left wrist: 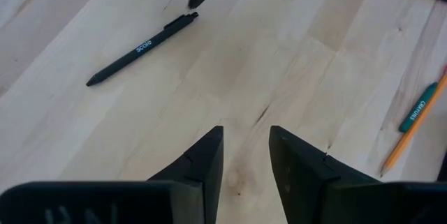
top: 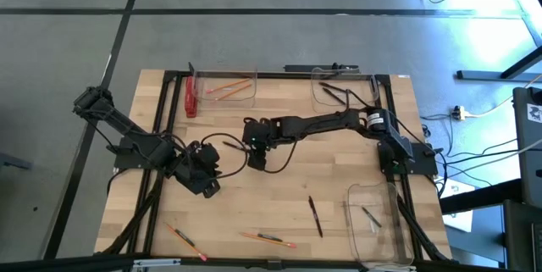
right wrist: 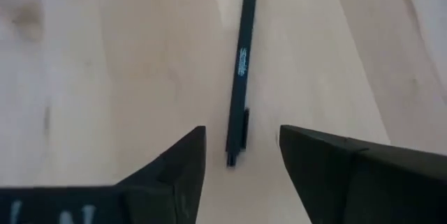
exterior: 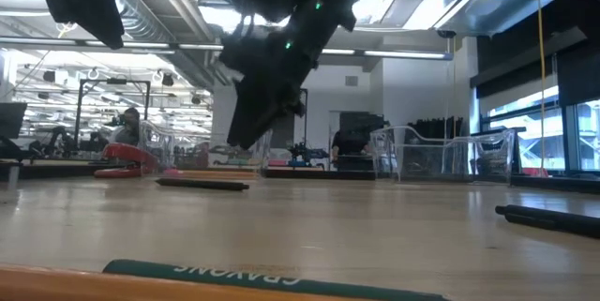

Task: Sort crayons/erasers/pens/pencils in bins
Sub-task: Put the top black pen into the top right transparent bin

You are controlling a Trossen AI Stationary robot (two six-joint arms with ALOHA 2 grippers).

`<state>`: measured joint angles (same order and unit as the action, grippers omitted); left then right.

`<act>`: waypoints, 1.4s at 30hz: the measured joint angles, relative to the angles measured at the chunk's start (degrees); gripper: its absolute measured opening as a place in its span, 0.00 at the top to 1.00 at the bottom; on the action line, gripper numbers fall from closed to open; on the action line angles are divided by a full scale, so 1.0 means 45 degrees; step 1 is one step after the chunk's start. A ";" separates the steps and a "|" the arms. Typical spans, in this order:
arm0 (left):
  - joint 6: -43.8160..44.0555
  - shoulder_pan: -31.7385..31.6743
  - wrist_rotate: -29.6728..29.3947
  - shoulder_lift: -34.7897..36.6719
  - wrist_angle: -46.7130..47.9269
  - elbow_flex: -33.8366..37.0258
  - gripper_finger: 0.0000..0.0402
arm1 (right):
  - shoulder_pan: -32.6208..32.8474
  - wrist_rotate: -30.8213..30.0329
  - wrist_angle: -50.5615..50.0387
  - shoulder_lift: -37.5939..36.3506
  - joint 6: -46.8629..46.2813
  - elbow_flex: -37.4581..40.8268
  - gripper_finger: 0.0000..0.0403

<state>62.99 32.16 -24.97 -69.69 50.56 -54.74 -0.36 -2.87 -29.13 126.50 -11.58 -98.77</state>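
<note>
The right gripper [right wrist: 241, 161] hangs over the middle of the table with its fingers about half open and nothing clamped between them. A black pen [right wrist: 240, 70] lies flat on the wood directly in line with the gap, its clip end just between the fingertips — so the jaws look set to straddle the barrel for a pick, though whether this is approach or let-go cannot be told. In the high view that gripper [top: 256, 155] sits at the end of an arm stretched in from the right edge, near the table's centre.

The left gripper [left wrist: 246, 155] waits to its left, fingers parted and empty, pointed at the same pen [left wrist: 142, 48] from the other side.

Outward from there, bare wood surrounds the centre on all sides — room to lift and swing. Another pen [top: 315, 216] lies near the front, right of centre, and two pencils [top: 268, 239] rest close to the near edge, where a downward reach has less margin. The far-left bin [top: 223, 77] holds orange pencils; the far-right bin [top: 339, 77] holds dark pens, so it is the likely goal for this one; the near-right bin [top: 377, 191] lies under the right arm's base. A red bar [top: 190, 98] lies just left of the far-left bin.
</note>
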 joint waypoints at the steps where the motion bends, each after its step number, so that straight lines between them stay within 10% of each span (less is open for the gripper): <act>1: 0.0054 0.0000 -0.0005 0.0004 -0.0007 0.0000 0.73 | -0.0044 0.0006 0.0228 0.0107 0.0020 0.0031 0.54; 42: 0.0639 -0.0093 -0.0102 0.0000 0.0056 0.0000 0.73 | -0.0550 0.1640 0.1666 0.1709 -0.1038 0.0046 0.57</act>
<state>65.87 31.74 -25.43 -69.69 50.81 -54.74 -2.83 4.51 -21.64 134.19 -16.25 -98.56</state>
